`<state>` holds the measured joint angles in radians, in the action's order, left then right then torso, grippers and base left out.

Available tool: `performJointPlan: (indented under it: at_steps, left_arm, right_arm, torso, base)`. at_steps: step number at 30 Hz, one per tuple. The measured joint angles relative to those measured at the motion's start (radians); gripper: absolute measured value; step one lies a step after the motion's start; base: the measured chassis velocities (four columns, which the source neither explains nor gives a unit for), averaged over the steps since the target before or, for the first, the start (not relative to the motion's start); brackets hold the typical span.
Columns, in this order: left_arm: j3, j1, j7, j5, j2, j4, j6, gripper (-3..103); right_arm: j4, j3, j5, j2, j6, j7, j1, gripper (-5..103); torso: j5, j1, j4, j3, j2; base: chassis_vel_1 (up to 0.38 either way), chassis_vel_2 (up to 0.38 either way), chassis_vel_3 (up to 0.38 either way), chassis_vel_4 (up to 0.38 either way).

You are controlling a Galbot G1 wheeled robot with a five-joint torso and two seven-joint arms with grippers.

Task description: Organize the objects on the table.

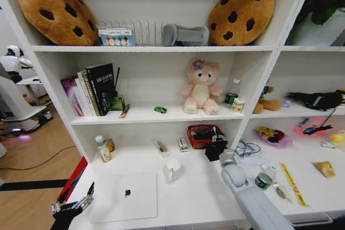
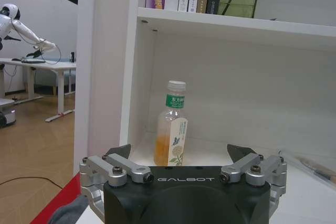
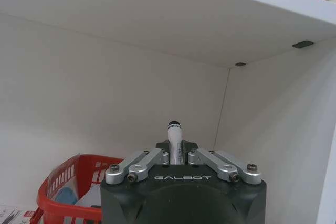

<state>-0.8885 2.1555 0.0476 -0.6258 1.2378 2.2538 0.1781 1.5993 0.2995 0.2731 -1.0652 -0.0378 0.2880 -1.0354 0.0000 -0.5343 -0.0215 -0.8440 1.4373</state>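
My right gripper [image 1: 216,145] hangs over the red basket [image 1: 200,133] at the back of the white table [image 1: 188,192]. It is shut on a white pen with a dark tip [image 3: 175,141], which stands upright between the fingers [image 3: 142,162]. The basket [image 3: 63,182] sits just below and beside it. A slim silver laptop [image 1: 125,196] lies closed at the front left. My left gripper [image 1: 73,207] is beyond the table's left front corner, open and holding nothing [image 2: 179,153]. A tiny green toy car [image 1: 160,110] rests on the shelf above, beside a pink plush bear [image 1: 200,87].
A white mug [image 1: 173,169] stands to the right of the laptop. A small juice bottle [image 2: 171,124] stands in the back left corner. A tape roll [image 1: 263,180], a yellow strip [image 1: 292,184] and other small items lie on the right. Books [image 1: 89,90] fill the shelf's left.
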Motion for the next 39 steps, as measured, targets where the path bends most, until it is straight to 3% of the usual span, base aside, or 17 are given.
performJointPlan:
  at_steps: [6,7,14,19,20,21,22,24,32,39]
  left_arm:
    - [0.0,0.0,0.0,0.0,0.0,0.0,0.0,100]
    - [0.0,0.0,0.0,0.0,0.0,0.0,0.0,100]
    - [0.0,0.0,0.0,0.0,0.0,0.0,0.0,100]
    - [0.0,0.0,0.0,0.0,0.0,0.0,0.0,100]
    - [0.0,0.0,0.0,0.0,0.0,0.0,0.0,100]
    - [0.0,0.0,0.0,0.0,0.0,0.0,0.0,100]
    - [0.0,0.0,0.0,0.0,0.0,0.0,0.0,100]
    - [0.0,0.0,0.0,0.0,0.0,0.0,0.0,100]
    - [0.0,0.0,0.0,0.0,0.0,0.0,0.0,100]
    - [0.0,0.0,0.0,0.0,0.0,0.0,0.0,100]
  right_arm:
    - [-0.001,-0.004,-0.006,0.001,0.0,-0.003,-0.002,25]
    - [0.0,-0.004,-0.008,0.002,0.0,-0.003,-0.007,36]
    - [0.055,0.012,0.0,0.014,0.009,0.001,-0.048,58]
    - [0.268,0.058,0.051,0.049,0.08,0.024,-0.204,80]
    - [0.268,0.058,0.051,0.049,0.08,0.024,-0.204,80]
    - [0.334,0.078,0.064,0.06,0.1,0.03,-0.257,90]
    - [0.334,0.078,0.064,0.06,0.1,0.03,-0.257,90]
    - [0.469,0.112,0.113,0.08,0.156,0.052,-0.348,99]
    - [0.642,0.185,0.138,0.081,0.211,0.048,-0.554,100]
    - [0.621,0.208,0.134,0.065,0.216,0.046,-0.655,100]
  torso:
    - [-0.0001,0.0,0.0,0.0,0.0]
    - [0.0,0.0,-0.0001,0.0,0.0]
    - [0.0,0.0,0.0,0.0,0.0]
    - [0.0001,0.0,-0.0003,0.0,0.0]
    - [0.0001,0.0,-0.0003,0.0,0.0]
    - [0.0002,0.0,-0.0003,0.0,0.0]
    - [0.0002,0.0,-0.0003,0.0,0.0]
    - [-0.0002,0.0,-0.0001,0.0,0.0]
    - [-0.0001,0.0,-0.0002,0.0,0.0]
    - [0.0,0.0,-0.0001,0.0,0.0]
  base:
    - [0.0,0.0,0.0,0.0]
    - [0.0,0.0,0.0,0.0]
    - [0.0,0.0,0.0,0.0]
    - [0.0,0.0,0.0,0.0]
    - [0.0,0.0,0.0,0.0]
    - [0.0,0.0,0.0,0.0]
    - [0.0,0.0,0.0,0.0]
    - [0.0,0.0,0.0,0.0]
    - [0.0,0.0,0.0,0.0]
    - [0.0,0.0,0.0,0.0]
